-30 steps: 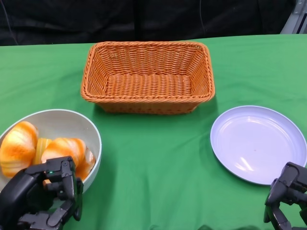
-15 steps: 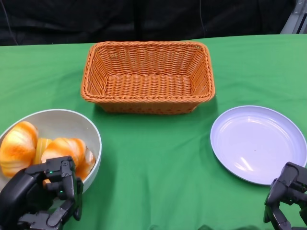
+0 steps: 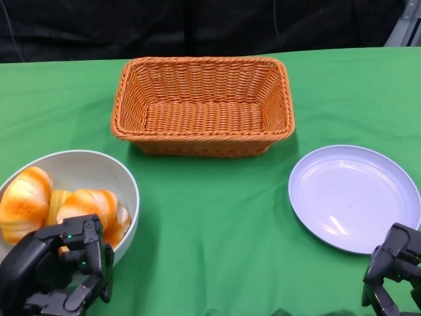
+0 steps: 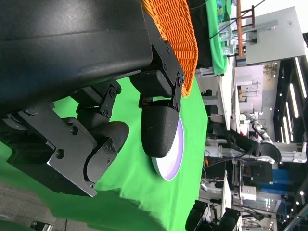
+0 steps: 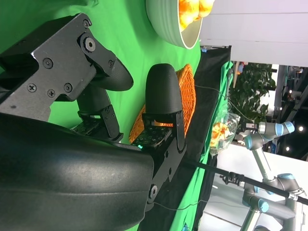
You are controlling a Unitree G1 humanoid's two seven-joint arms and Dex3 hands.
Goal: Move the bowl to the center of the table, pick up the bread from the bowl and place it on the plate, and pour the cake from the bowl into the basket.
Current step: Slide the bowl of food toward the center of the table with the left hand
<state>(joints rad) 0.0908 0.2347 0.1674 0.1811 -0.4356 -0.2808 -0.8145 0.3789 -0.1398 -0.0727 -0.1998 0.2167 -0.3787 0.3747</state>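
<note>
A white bowl point(image 3: 105, 166) sits at the table's near left, holding orange-glazed bread point(image 3: 24, 200), a second glazed piece point(image 3: 97, 205) and a yellowish cake slice point(image 3: 56, 199) between them. My left hand point(image 3: 58, 271) hovers just before the bowl's near rim, fingers closed and holding nothing. The orange wicker basket point(image 3: 202, 105) stands empty at the middle back. The pale lilac plate point(image 3: 355, 197) lies empty at the right. My right hand point(image 3: 393, 276) stays near the plate's front edge, holding nothing. The right wrist view shows the bowl point(image 5: 168, 25) and the basket point(image 5: 185, 82).
A green cloth covers the table point(image 3: 217, 230). A black backdrop hangs behind the basket. The left wrist view shows the plate point(image 4: 174, 159), the basket's rim point(image 4: 180, 33), and lab equipment beyond the table.
</note>
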